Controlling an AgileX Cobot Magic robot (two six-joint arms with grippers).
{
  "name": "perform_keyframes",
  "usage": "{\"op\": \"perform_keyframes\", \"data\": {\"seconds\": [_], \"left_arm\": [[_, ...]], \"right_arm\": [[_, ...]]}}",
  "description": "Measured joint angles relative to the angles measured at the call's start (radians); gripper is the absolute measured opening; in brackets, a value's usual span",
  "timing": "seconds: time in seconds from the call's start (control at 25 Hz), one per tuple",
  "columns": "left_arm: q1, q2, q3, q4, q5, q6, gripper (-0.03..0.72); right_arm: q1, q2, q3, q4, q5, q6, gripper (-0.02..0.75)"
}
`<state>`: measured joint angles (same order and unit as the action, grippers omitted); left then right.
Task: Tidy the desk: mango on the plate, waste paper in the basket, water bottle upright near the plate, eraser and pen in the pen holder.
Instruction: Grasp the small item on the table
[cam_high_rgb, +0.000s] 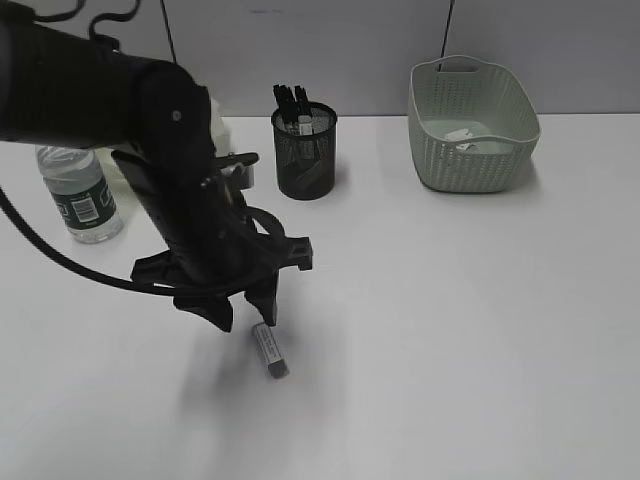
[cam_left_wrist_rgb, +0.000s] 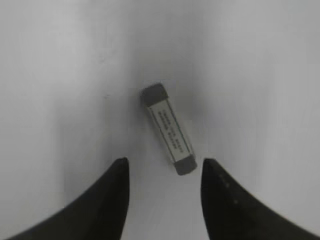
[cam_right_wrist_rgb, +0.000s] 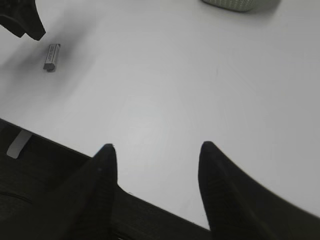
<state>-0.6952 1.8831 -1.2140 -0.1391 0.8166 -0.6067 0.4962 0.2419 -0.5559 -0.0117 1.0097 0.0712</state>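
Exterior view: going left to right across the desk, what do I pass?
Water bottle → left gripper → eraser lying flat just right of it → pen holder farther back, with pens in it → basket at the far right, holding white paper.

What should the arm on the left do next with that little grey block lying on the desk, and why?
Probably lower the left gripper straight down and close on the eraser. Its jaws are open with nothing between them, the eraser lies flat on the desk just ahead of them, and it still belongs in the pen holder.
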Motion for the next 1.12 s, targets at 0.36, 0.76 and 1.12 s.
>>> {"op": "perform_keyframes", "data": {"seconds": [0.36, 0.76, 1.12], "left_arm": [[-0.013, 0.069, -0.056, 0.062, 0.048, -0.257, 0.361], [-0.035, 0.131, -0.057, 0.071, -0.002, -0.317, 0.361], [-0.035, 0.168, -0.059, 0.067, -0.041, -0.320, 0.356]], "right_arm": [[0.000, 0.000, 0.000, -0.001, -0.004, 0.000, 0.423], [0.000, 0.000, 0.000, -0.003, -0.008, 0.000, 0.422], [0.000, 0.000, 0.000, -0.003, -0.008, 0.000, 0.422]]}}
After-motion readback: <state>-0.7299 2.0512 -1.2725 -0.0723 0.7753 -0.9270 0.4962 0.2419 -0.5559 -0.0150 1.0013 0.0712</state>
